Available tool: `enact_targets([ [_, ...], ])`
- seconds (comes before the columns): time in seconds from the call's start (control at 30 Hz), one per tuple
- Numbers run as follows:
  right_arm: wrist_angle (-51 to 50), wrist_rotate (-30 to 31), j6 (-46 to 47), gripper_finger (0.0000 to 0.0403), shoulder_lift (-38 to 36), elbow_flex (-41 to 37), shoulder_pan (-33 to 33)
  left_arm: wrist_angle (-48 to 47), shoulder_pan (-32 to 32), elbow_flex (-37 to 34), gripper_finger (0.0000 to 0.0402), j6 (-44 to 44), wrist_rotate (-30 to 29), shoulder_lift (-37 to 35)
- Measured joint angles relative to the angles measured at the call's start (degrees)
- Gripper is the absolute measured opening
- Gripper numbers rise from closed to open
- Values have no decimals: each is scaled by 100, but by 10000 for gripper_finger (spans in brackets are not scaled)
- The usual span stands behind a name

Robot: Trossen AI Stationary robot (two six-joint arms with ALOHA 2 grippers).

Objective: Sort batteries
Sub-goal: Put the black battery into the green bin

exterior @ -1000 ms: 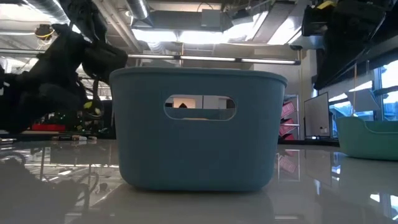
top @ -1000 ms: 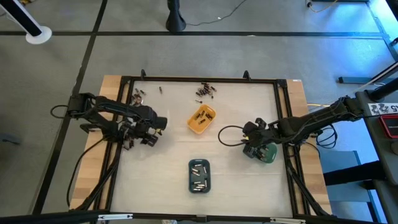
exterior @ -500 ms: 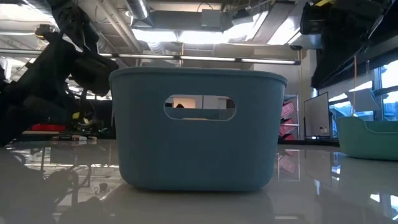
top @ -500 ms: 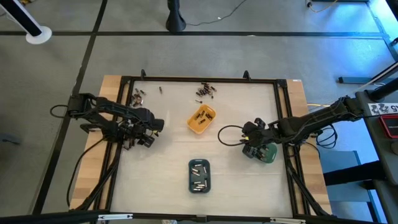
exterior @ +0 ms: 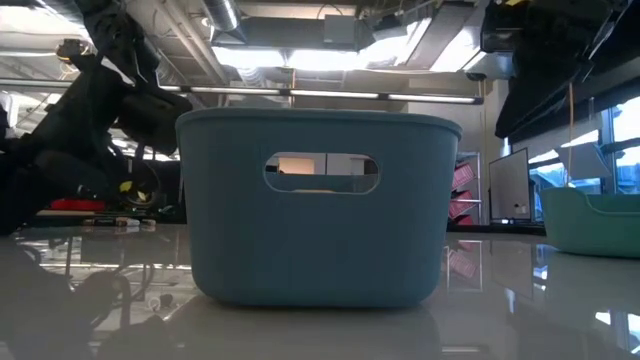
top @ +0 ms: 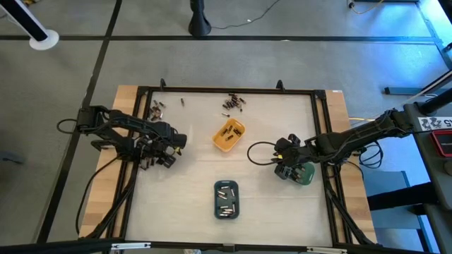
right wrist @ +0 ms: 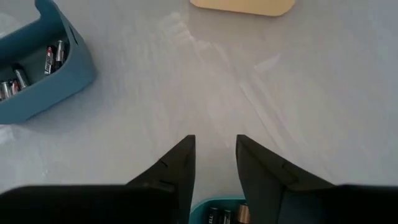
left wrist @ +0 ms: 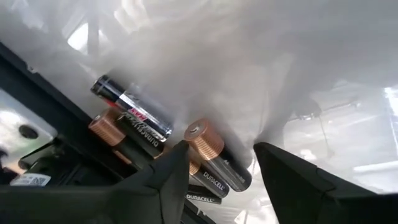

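My left gripper is open and points down at the table's left edge. Its fingers stand on either side of a copper-topped battery. That battery lies in a small heap of batteries against the black frame. My right gripper hangs above the green tray at the right. It is open by a narrow gap, with nothing between the fingers. Batteries lie in that tray below it. My left gripper comes from above, slanting, with one finger close beside the battery's copper end. I cannot tell whether it touches. The other finger stands apart from the battery, which lies on the table.
An orange tray sits mid-table, and a slate-blue tray with batteries near the front; the blue one fills the low view. Loose batteries lie along the far edge and at the far left.
My left gripper has sunk toward the heap of batteries at the table's left edge and has rolled a little about its own line. My right arm has kept still.
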Motion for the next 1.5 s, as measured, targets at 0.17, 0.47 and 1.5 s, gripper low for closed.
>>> enact_targets([
  [0.17, -1, 0, 0, 117, 0, 0, 0, 92, -2, 0, 125, 133, 59, 2],
  [0.47, 9, 0, 0, 117, 0, 0, 0, 201, -2, 7, 36, 341, 87, 0],
  [1.5, 3331, -48, -1857, 117, 42, -7, 0, 2809, -132, 1792, 37, 897, 514, -64],
])
